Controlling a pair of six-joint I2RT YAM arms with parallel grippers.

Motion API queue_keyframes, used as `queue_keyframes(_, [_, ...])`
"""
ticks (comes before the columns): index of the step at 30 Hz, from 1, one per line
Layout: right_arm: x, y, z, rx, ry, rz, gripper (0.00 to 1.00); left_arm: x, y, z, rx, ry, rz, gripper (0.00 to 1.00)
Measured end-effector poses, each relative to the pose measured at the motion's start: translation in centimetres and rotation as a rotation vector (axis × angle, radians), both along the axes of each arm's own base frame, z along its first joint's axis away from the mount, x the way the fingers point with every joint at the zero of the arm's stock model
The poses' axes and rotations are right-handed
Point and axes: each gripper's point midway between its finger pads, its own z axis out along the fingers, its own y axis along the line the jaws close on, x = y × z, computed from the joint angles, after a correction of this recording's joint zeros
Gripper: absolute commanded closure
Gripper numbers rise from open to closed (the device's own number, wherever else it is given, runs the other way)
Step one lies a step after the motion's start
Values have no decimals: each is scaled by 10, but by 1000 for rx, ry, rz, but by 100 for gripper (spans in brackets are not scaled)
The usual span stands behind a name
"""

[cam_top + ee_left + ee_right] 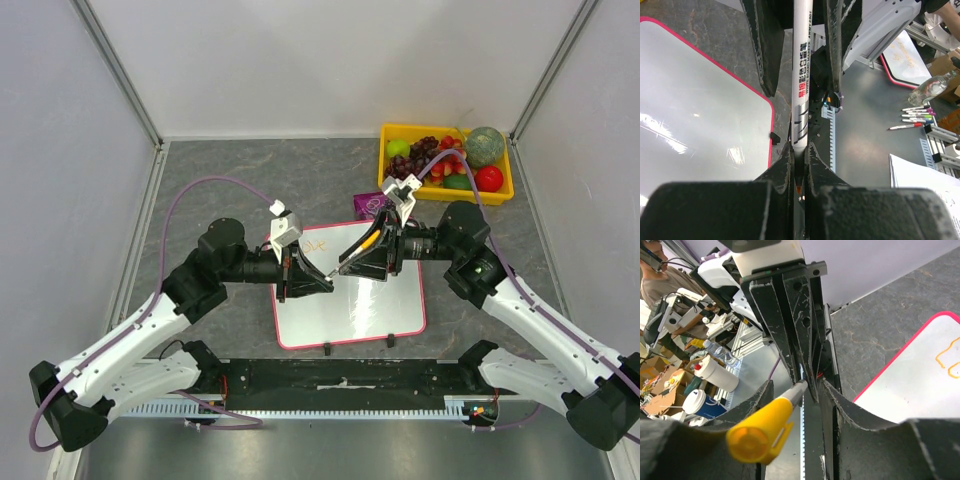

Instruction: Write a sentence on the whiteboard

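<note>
The whiteboard [350, 310], pink-framed, lies flat mid-table, also seen in the left wrist view [700, 115] and the right wrist view [920, 385]. A few orange strokes of the sentence [315, 243] sit near its far left corner [947, 357], too partial to read. Above the board my left gripper [328, 283] is shut on the nib end of a white marker [802, 75], the orange tip between its jaws [800, 150]. The marker's yellow-capped end [765, 425] runs between the fingers of my right gripper [797, 385], which stand apart on either side of it. The right gripper [348, 265] faces the left one.
A yellow tray [440, 194] of fruit stands at the far right. A purple box [372, 205] sits just beyond the board. Grey walls enclose the table on three sides. A black rail [340, 375] runs along the near edge between the arm bases.
</note>
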Motion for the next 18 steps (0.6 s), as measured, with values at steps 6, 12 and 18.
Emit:
queue_keyframes(6, [1, 1, -9, -27, 6, 6, 64, 0, -1, -1, 7, 7, -2, 98])
queue_keyframes(12, [2, 1, -10, -28, 1, 4, 77, 1, -1, -6, 22, 23, -3, 98])
queue_keyframes(18, [4, 1, -12, -34, -9, -3, 100, 1, -1, -6, 25, 26, -2, 98])
